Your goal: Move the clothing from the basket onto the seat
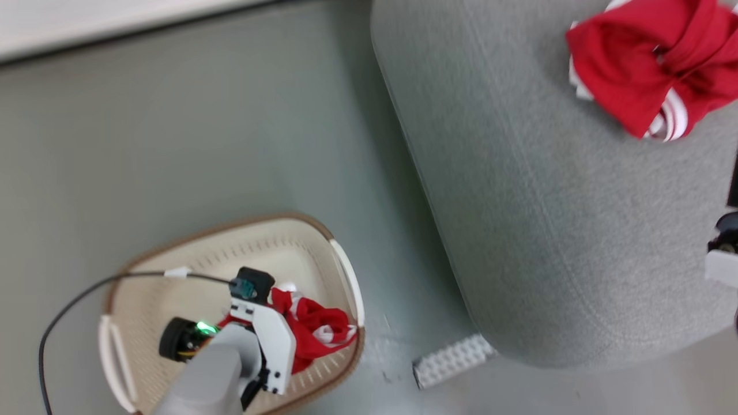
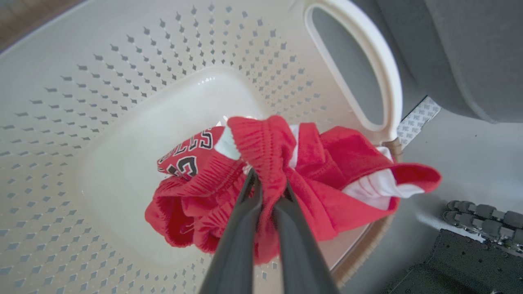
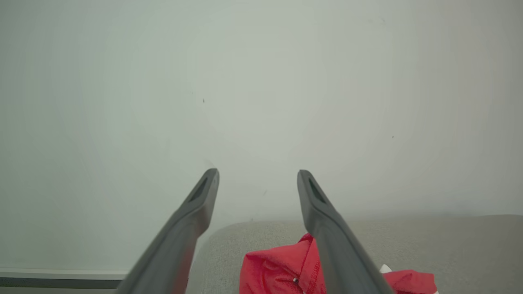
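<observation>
A cream-white basket [image 1: 173, 276] with a brown rim stands on the floor at the lower left. Red clothing [image 1: 314, 331] with white trim lies in its right corner. My left gripper [image 2: 267, 181] reaches down into the basket and is shut on a fold of that red clothing [image 2: 261, 147], its ribbed waistband pinched between the fingers. Another red garment [image 1: 651, 63] lies on the grey seat [image 1: 548, 202] at the upper right. My right gripper [image 3: 258, 173] hangs open above the seat [image 3: 449, 245], with that garment [image 3: 282, 269] just below its fingers.
Grey floor surrounds the basket. A white patterned strip [image 1: 452, 360] lies on the floor at the seat's near corner. A black cable [image 1: 86, 297] runs from my left wrist over the basket rim. A pale wall [image 3: 261, 81] faces my right wrist.
</observation>
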You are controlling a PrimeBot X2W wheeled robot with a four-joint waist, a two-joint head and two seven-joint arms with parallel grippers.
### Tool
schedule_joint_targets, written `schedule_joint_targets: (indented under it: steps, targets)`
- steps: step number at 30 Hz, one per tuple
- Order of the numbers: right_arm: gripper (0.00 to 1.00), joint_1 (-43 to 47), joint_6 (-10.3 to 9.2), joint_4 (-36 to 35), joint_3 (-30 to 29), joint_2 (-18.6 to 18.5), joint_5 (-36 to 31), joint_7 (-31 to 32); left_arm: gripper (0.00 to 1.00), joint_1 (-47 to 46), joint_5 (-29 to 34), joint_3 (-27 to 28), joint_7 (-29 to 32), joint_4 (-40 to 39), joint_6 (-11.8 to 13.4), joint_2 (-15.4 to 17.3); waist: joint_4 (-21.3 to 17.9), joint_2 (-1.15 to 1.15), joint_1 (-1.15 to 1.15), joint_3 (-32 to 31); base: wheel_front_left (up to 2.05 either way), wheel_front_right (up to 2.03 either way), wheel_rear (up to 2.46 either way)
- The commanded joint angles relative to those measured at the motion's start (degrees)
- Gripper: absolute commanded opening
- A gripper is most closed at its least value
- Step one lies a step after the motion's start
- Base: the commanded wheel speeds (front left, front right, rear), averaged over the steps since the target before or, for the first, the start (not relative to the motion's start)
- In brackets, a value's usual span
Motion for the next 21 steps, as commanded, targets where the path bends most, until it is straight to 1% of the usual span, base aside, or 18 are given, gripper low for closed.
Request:
schedule_joint_targets:
  steps: [1, 12, 16, 21]
  targets:
    - [1.0, 1.2, -0.13, 0.5, 0.1, -0.5, -0.5, -0.1, 0.0, 1.3, -1.6, -0.2, -1.2, -0.5, 0.1, -0.3, 2.6, 0.0, 0.01, -6.2, 0.0, 0.0, 0.0]
    - [1.0, 7.0, -0.13, 3.2, 2.5, -2.7, -1.6, -0.1, 0.0, 6.8, -10.7, -6.0, -9.4, -6.1, 0.1, -1.0, 7.4, 0.0, 0.01, -20.1, 0.0, 0.0, 0.0]
    - [1.0, 9.1, -0.13, 4.1, 3.2, -2.7, -1.6, -0.1, 0.0, 7.9, -13.3, -8.0, -12.0, -8.4, 0.1, -1.0, 8.8, 0.0, 0.01, -23.9, 0.0, 0.0, 0.0]
    - [1.0, 11.5, -0.13, 4.9, 4.0, -2.2, -1.7, -0.1, 0.0, 7.7, -14.9, -9.6, -14.5, -11.0, 0.1, -1.0, 10.4, 0.0, 0.01, -27.4, 0.0, 0.0, 0.0]
